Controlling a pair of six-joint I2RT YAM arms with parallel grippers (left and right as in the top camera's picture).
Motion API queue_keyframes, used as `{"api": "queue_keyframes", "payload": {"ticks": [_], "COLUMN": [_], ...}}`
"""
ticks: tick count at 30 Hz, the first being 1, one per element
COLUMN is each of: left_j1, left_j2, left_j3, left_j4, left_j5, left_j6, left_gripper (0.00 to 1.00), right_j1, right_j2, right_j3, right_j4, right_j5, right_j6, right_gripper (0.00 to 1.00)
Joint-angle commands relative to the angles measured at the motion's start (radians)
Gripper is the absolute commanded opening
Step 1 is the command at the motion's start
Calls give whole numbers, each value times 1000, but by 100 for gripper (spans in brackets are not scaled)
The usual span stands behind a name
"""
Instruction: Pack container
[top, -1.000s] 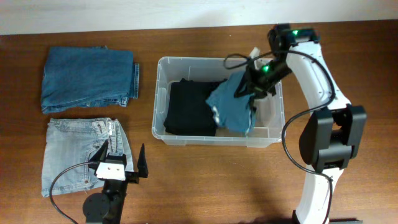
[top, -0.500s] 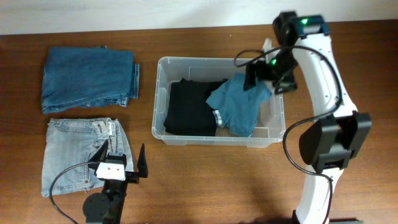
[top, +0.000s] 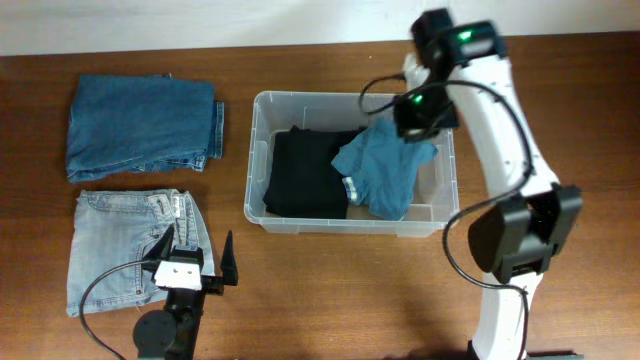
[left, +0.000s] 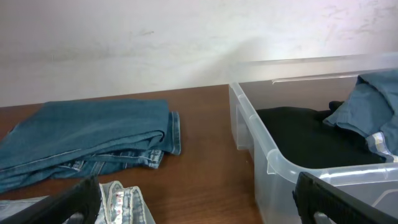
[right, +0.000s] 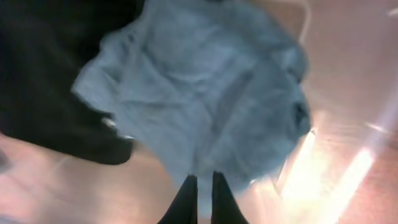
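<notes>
Container (top: 256, 160) on table (top: 330, 290). Teal garment (top: 385, 170), previously held above it, now lies inside, right half. Right arm (top: 500, 110) over teal garment, jaws shut, empty. Left arm (top: 180, 278) front-left of container, jaws wide open, empty.

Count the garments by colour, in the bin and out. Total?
Dark blue jeans, folded, outside the container: 1
Light blue jeans, outside: 1
Black garment, inside: 1
Teal garment, inside: 1
Total: 4
</notes>
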Motion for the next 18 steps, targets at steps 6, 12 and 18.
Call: {"api": "queue_keyframes", "payload": {"ticks": [6,12,18], "left_j1": [6,6,6], "left_j2": [-5,-5,-5], "left_j3": [-1,-1,-1], "left_j4": [-8,-8,-8], "left_j5": [4,4,4], "left_j6": [16,16,16], "left_gripper": [99,99,99], "right_j1": [11,11,13], "right_j2": [-1,-22,-91], "right_j3": [-463,-431,-181], "right_j4": [335,324,194], "right_j5": [64,66,31], "right_j6": [50,50,49], "right_gripper": [4,4,4]}}
